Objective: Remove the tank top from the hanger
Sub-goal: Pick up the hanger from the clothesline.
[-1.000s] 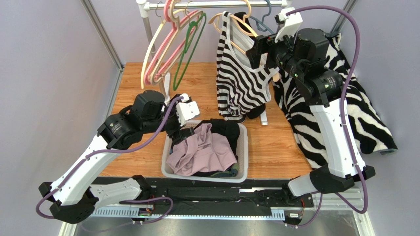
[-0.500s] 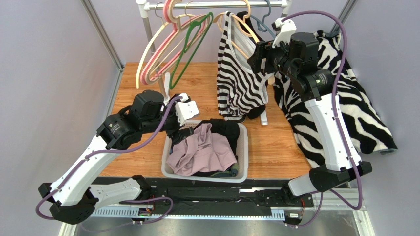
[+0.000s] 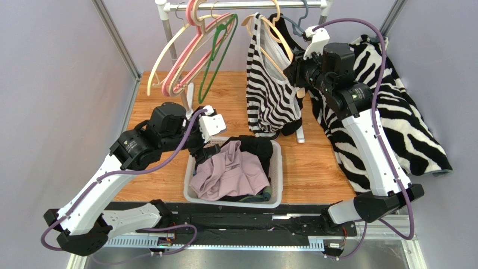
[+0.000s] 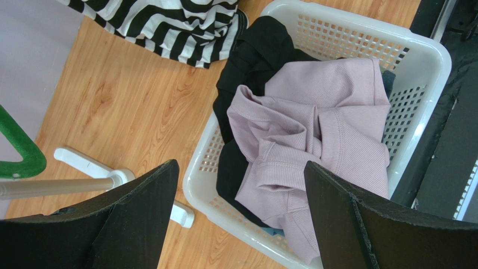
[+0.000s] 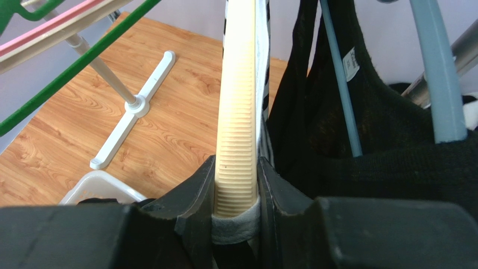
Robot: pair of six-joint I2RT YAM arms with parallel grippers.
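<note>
The tank top point(image 3: 272, 89) still hangs from the rail point(image 3: 247, 5) on its cream hanger point(image 5: 238, 112), both straps up. It is not off yet.

What changed in the last second is my right gripper point(image 5: 237, 185). It stood wide beside the hanger and has now moved down and clamped on the hanger's ribbed shoulder. A band of pale fabric is pinched at the bottom of the grip, and I take it for the strap. If so, I hold the hanger steady but may also trap the strap I want to slide off.

The bare hangers point(image 3: 191, 50) at the rail's left end have swung a little. At the far side of the rail hangs a black garment point(image 5: 359, 140) on a blue-grey hanger.

Below the rail, toward me, the white basket point(image 3: 276, 168) holds a pink top point(image 3: 230, 174) over black clothing point(image 3: 255, 147). My left gripper point(image 4: 241, 174) hovers above it, jaws wide, holding nothing.
</note>
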